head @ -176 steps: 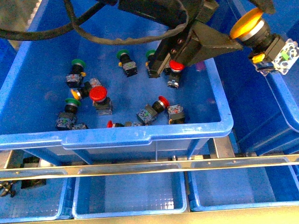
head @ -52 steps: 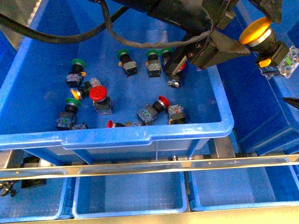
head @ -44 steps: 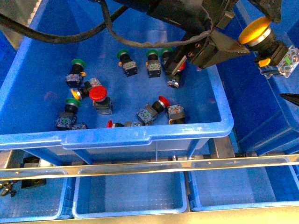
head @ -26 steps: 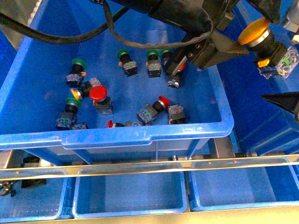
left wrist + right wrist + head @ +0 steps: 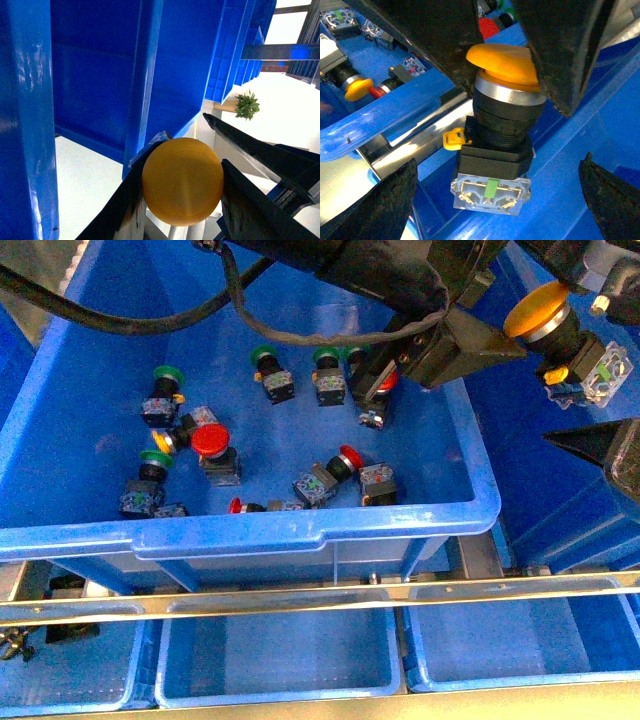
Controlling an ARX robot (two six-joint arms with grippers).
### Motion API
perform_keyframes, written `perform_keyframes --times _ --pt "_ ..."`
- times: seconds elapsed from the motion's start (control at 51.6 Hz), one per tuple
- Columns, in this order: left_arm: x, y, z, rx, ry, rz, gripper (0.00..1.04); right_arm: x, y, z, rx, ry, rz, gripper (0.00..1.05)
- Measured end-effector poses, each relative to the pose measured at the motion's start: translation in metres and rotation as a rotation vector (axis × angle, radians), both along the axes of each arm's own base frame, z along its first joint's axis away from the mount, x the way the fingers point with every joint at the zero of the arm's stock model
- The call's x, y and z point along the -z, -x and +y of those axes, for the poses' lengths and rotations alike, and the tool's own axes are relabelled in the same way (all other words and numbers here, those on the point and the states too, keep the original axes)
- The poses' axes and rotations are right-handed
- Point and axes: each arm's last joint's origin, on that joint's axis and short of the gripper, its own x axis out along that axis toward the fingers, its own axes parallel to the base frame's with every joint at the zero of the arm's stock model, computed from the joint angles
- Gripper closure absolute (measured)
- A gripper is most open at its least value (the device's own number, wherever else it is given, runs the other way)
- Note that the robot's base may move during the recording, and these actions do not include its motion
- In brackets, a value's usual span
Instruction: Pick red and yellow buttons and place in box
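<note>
One yellow button (image 5: 550, 325) in left hand (image 5: 184, 135), seemingly green-tagged.

You get: front, steeply down onto the blue tote (image 5: 300, 525) | left wrist, tight on the yellow button (image 5: 182, 181) | right wrist, close on that same button.

We see green-capped switches (image 5: 264, 362) scattered in the large blue tote (image 5: 300, 528). Nearer us, a metal rail (image 5: 320, 598) crosses three shallow blue trays (image 5: 275, 655). Our left wrist view catches a small potted plant (image 5: 247, 105).
</note>
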Motion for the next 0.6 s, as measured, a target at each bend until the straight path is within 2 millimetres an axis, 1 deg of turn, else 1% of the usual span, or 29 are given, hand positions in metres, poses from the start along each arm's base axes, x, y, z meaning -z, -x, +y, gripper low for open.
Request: perform_keyframes --times 0.426,0.465,0.523,0.601 --pt "-0.0006 -0.0018 0.0010 -0.004 -0.001 -0.001 0.70 -0.0019 -0.0031 0.0002 0.005 0.002 0.002 0.07" --pt "-0.0009 -0.0019 0.0010 -0.004 -0.001 -0.001 0.70 -0.0019 -0.0031 0.0002 0.006 0.002 0.004 0.10" --pt "-0.0013 -0.0021 0.0008 -0.004 0.000 -0.002 0.70 -0.0017 -0.0030 0.0002 0.006 0.001 0.005 0.19" --pt "-0.0015 -0.0022 0.0008 -0.005 0.000 -0.003 0.70 -0.0015 -0.0031 0.0004 0.006 0.001 0.006 0.27"
